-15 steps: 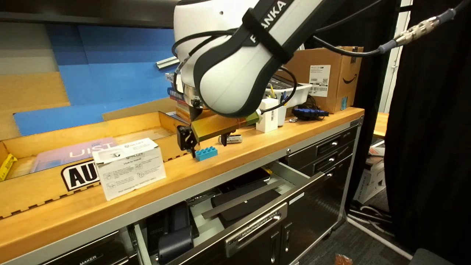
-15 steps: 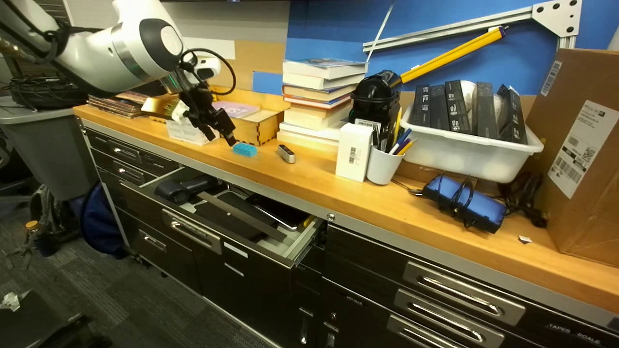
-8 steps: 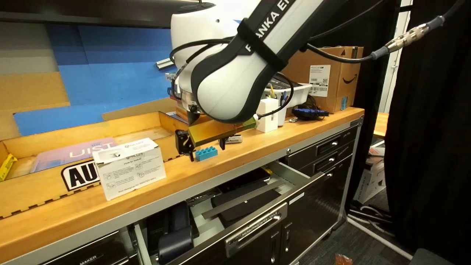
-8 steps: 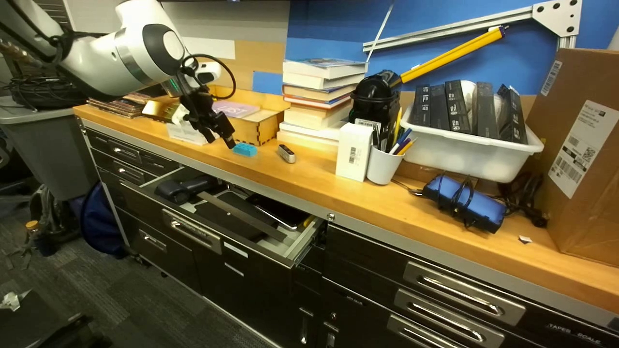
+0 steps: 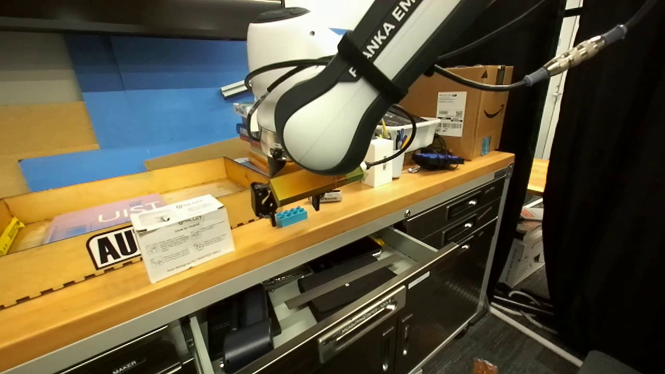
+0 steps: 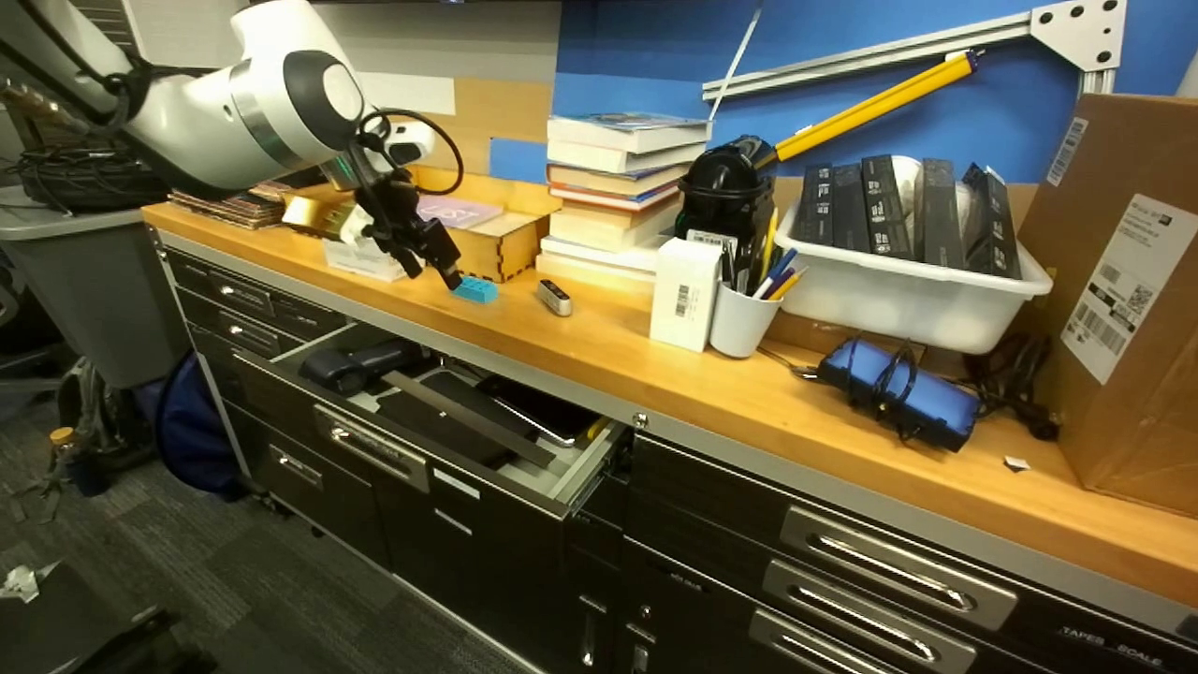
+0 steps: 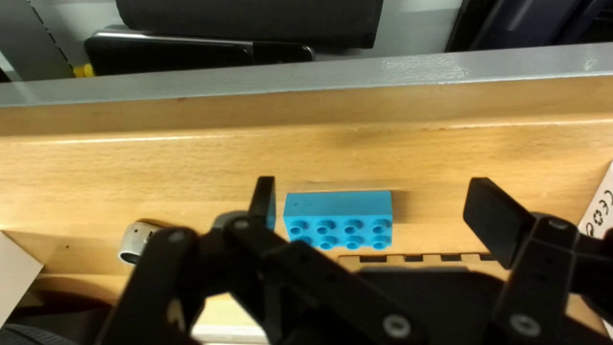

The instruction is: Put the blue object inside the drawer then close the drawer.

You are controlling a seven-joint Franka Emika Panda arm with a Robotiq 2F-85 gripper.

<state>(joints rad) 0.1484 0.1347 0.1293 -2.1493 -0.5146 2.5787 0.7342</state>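
Note:
The blue object is a small light-blue studded brick (image 5: 292, 217) lying on the wooden worktop; it also shows in an exterior view (image 6: 478, 291) and in the wrist view (image 7: 338, 205). My gripper (image 7: 377, 205) is open above the brick. In the wrist view the brick lies between the two fingers, close to the left finger and far from the right one. The gripper also shows in both exterior views (image 5: 294, 212) (image 6: 434, 275). The drawer (image 5: 362, 324) is pulled open below the worktop, with its grey interior showing; it also shows in an exterior view (image 6: 372, 447).
The drawer holds a metal ruler (image 6: 468, 418), black flat items and a dark tool (image 5: 249, 337). On the worktop are a white carton (image 5: 184, 239), a wooden tray (image 5: 218, 169), a small silver cylinder (image 6: 554, 298), a book stack (image 6: 613, 178) and a white box (image 6: 685, 295).
The open gripper has come down slightly and shifted a little sideways over the brick. The brick and the drawer have not moved.

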